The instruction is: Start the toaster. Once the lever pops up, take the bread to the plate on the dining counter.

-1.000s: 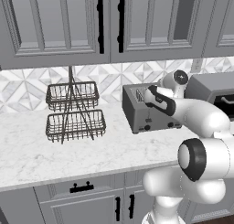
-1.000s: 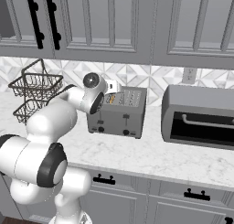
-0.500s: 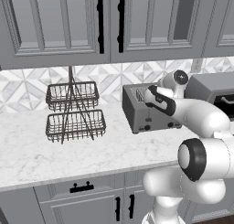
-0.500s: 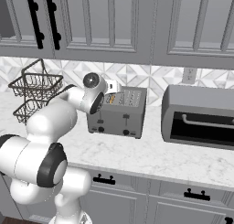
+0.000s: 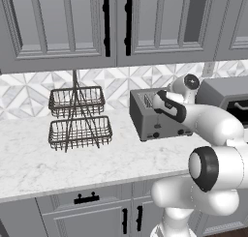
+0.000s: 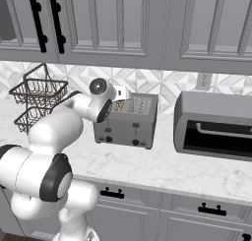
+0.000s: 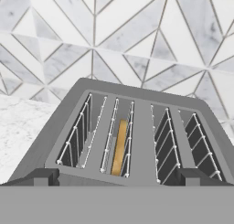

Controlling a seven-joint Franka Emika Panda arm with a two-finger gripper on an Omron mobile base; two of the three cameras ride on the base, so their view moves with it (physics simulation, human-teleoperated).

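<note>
Right now your jaws [image 7: 117, 175] stand wide, holding nothing, poised just above the toaster's [image 5: 154, 116] front edge. You'll see the bread [image 7: 119, 146] sunk upright in the toaster's second slot from the left in the hand view. The toaster sits on the worktop [image 5: 58, 158], between the wire basket rack [image 5: 77, 117] and the toaster oven [image 6: 214, 125].

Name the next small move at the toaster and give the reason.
Probably lower the tool toward the toaster lever and press it down. The bread already sits in a slot, and the tool's open fingers hover just above the toaster's near edge, holding nothing.
</note>
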